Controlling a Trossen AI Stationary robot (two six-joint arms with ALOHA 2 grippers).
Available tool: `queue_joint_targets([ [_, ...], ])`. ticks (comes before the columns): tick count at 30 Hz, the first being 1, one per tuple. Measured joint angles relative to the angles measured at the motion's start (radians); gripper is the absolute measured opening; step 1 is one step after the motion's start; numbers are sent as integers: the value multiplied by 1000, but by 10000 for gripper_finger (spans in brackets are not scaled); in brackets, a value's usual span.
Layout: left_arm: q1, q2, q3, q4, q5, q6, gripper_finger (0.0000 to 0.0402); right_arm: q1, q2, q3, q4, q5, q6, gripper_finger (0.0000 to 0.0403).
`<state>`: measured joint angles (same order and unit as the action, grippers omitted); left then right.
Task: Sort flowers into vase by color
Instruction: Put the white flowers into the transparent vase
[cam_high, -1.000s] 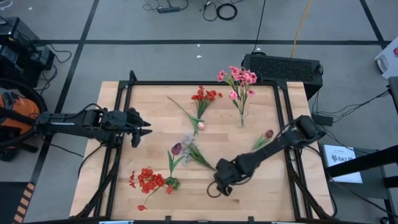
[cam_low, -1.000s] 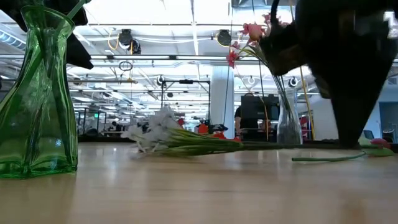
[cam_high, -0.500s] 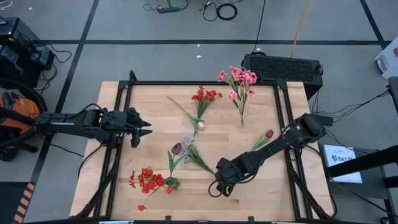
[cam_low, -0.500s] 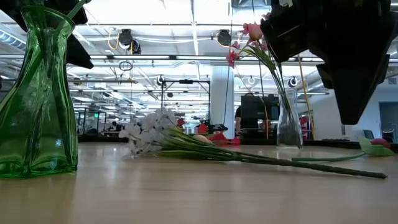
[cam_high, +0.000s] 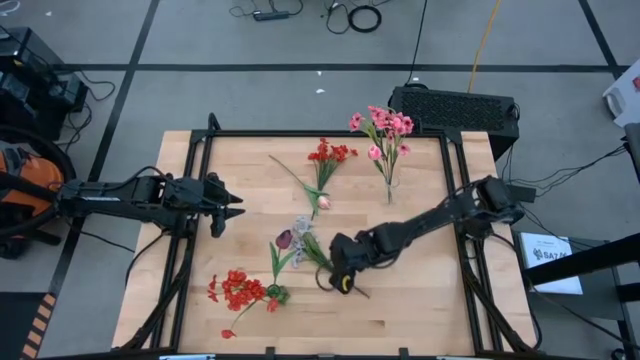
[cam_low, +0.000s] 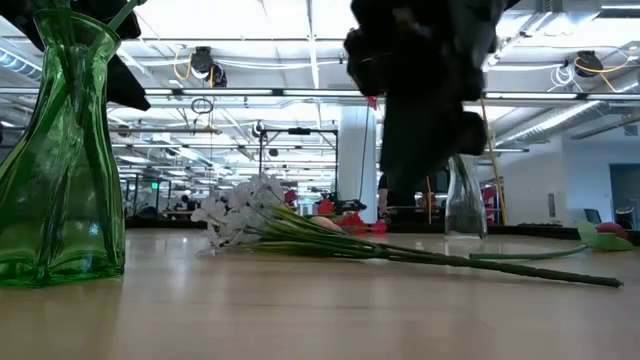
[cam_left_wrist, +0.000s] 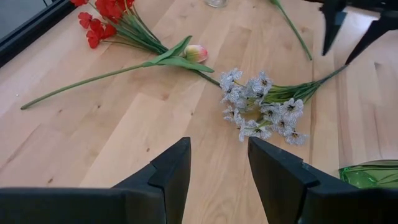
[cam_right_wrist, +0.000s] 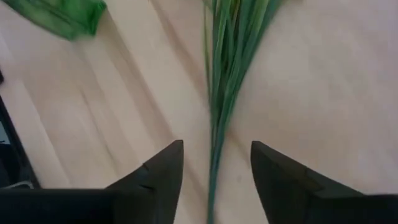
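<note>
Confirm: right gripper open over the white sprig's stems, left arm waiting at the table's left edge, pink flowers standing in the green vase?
Wrong vase. The high view shows the pink flowers in the clear vase at the back; the green vase holds red flowers. Right gripper, white sprig and left gripper are as stated.

Two dark, near-black jointed arms of blocky segments make up the robot. The left gripper (cam_left_wrist: 217, 171) ends in two matte black fingers (cam_left_wrist: 168, 177), broad at the base and wedge-shaped at the tip. The right gripper (cam_right_wrist: 214, 171) carries matching black tapered fingers (cam_right_wrist: 280, 177); a small yellow mark shows near its tip from above.
</note>
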<state>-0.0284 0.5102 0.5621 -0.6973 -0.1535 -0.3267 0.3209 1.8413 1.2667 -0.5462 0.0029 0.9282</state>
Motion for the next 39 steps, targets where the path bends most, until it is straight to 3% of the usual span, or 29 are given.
queue_joint_targets([
  [6, 0, 0, 0, 0, 0, 0, 168, -57, 0, 0, 27, -2, -94, 215],
  [11, 0, 0, 0, 0, 0, 0, 168, -75, 18, 2, 45, -2, -100, 225],
  [15, 0, 0, 0, 0, -2, 1, 168, -68, 90, 70, 35, -10, -122, 219],
  [22, 0, 0, 0, -1, -8, 2, 168, -73, 249, 240, -187, -6, -185, 206],
  [34, 0, 0, 0, -8, -11, 2, 168, -79, 328, 296, -152, 0, -152, 203],
  [39, 0, 0, 0, -8, -11, 2, 168, -79, 328, 296, -170, 2, -177, 144],
])
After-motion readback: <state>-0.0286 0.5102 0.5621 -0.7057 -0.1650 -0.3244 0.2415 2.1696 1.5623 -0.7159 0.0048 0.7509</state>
